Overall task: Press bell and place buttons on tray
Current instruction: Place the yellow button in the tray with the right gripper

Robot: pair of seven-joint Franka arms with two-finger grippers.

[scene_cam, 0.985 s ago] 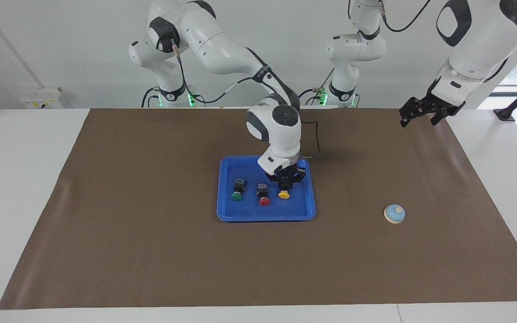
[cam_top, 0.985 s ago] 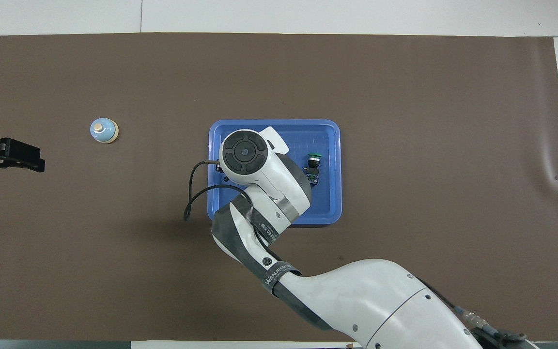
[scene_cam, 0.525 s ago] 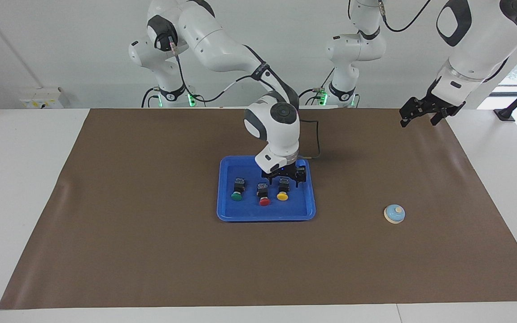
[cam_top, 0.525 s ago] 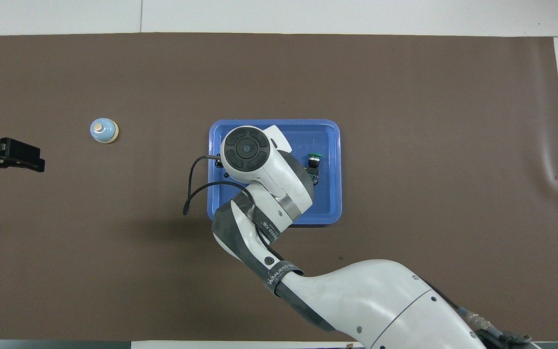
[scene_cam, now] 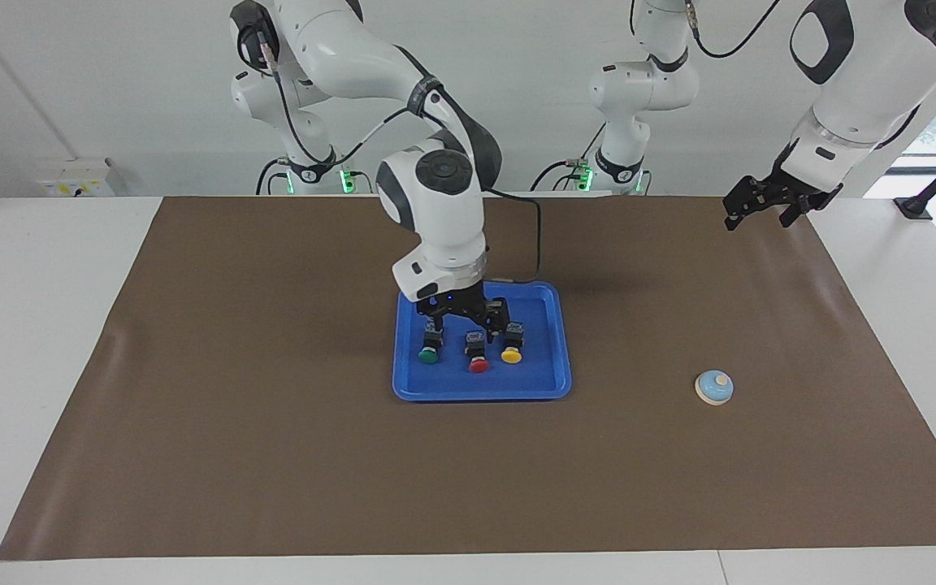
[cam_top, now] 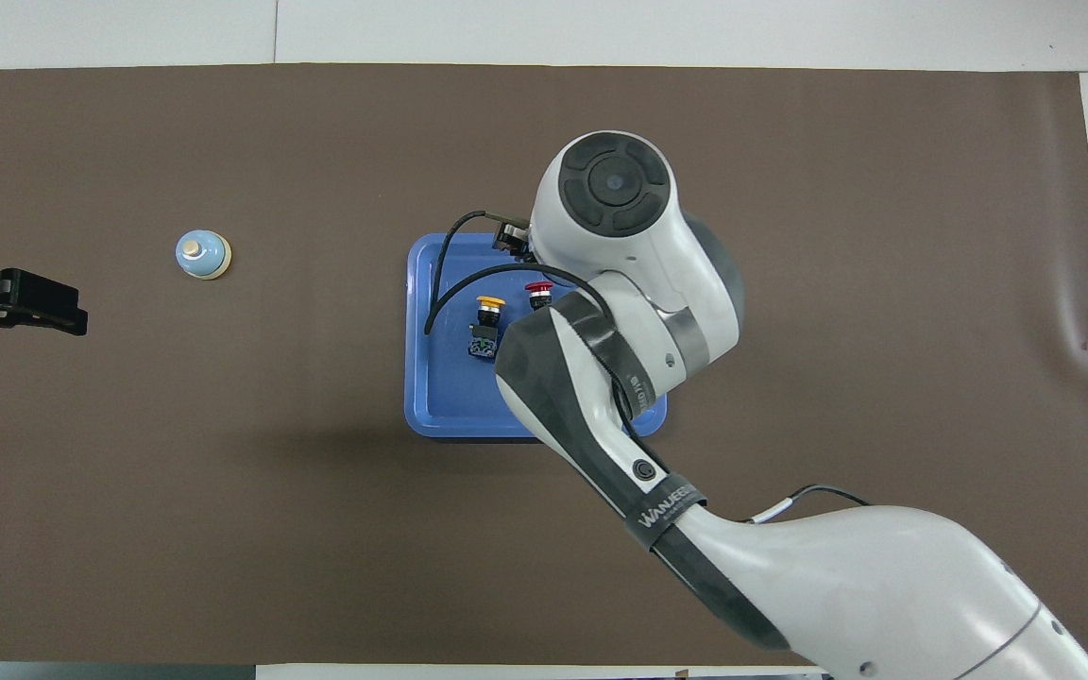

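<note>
Right arm reaches in from its base with the elbow high and the wrist pointing straight down; right gripper (scene_cam: 466, 318) hangs low over the middle of the table, fingers spread apart, holding nothing. Left arm waits raised at its own end of the table, forearm sloping down, left gripper (scene_cam: 760, 203) up in the air with fingers apart and nothing in them.

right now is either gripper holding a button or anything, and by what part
Nothing is held. The right gripper hangs open over the tray; the left gripper waits open.
</note>
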